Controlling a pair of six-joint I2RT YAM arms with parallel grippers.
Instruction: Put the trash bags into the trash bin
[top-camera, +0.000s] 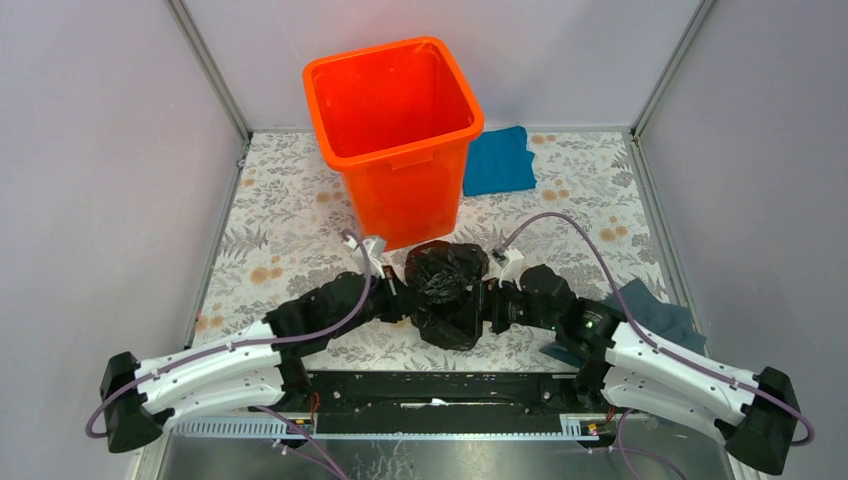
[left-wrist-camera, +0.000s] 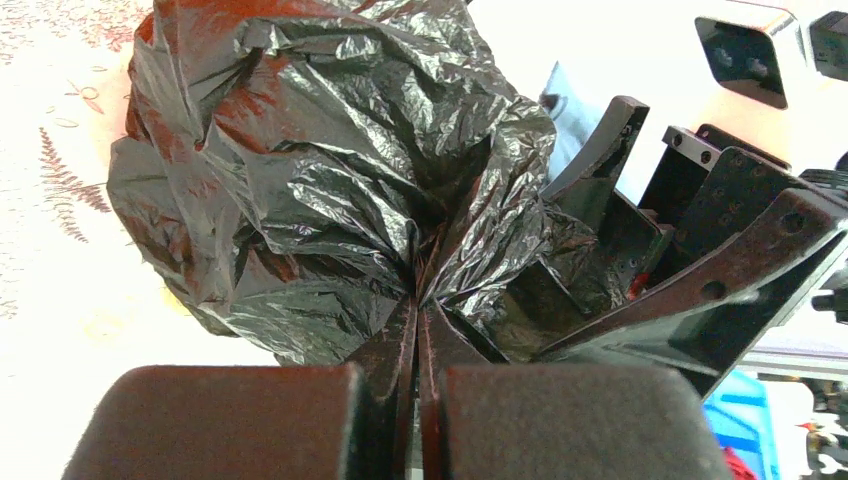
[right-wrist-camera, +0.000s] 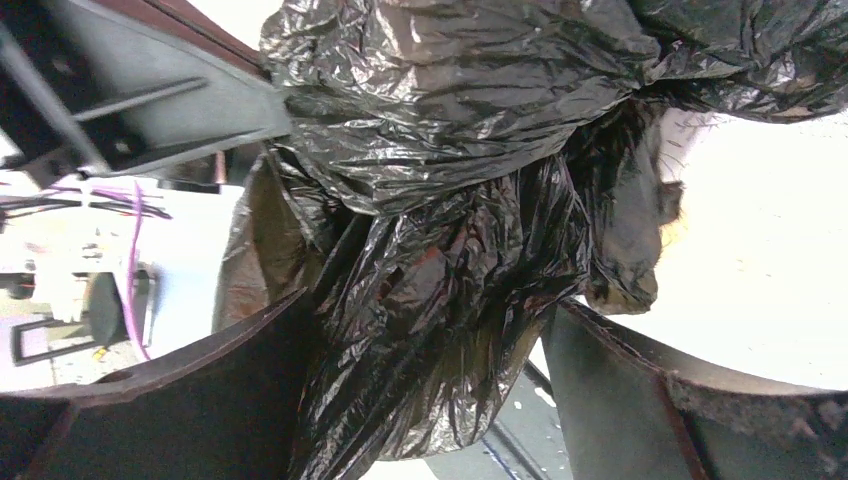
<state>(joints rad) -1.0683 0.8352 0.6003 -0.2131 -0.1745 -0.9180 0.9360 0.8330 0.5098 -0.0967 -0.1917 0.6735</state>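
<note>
Black film, bunched into a loose wad, is the trash bag (top-camera: 445, 290). It sits between the two arms over the flowered table (top-camera: 280, 220); whether it rests on the table or hangs just clear I cannot tell.

At its 9 o'clock the left gripper (left-wrist-camera: 420, 310) is pinched tight on a gathered fold, the fingers meeting with film between them. At 3 o'clock the right gripper (right-wrist-camera: 430, 330) stands wide, its jaws straddling a hanging lobe of plastic without clamping it. A grey-blue cloth (top-camera: 655, 310) lies by the right arm at about 4 o'clock, well apart from the bag.

The step in hand looks like handing the bag from the left gripper to the right. To do it well, close the right jaws on the film between them before the left lets go, then raise the bag high, since loose folds will trail.

The trash bin (top-camera: 405, 195) stands upright, mouth open, just beyond at 12 o'clock. Clear its near rim before moving forward, and let go only over the middle. A bright blue cloth (top-camera: 500, 160) lies at the bin's 3 o'clock, out of the path.
</note>
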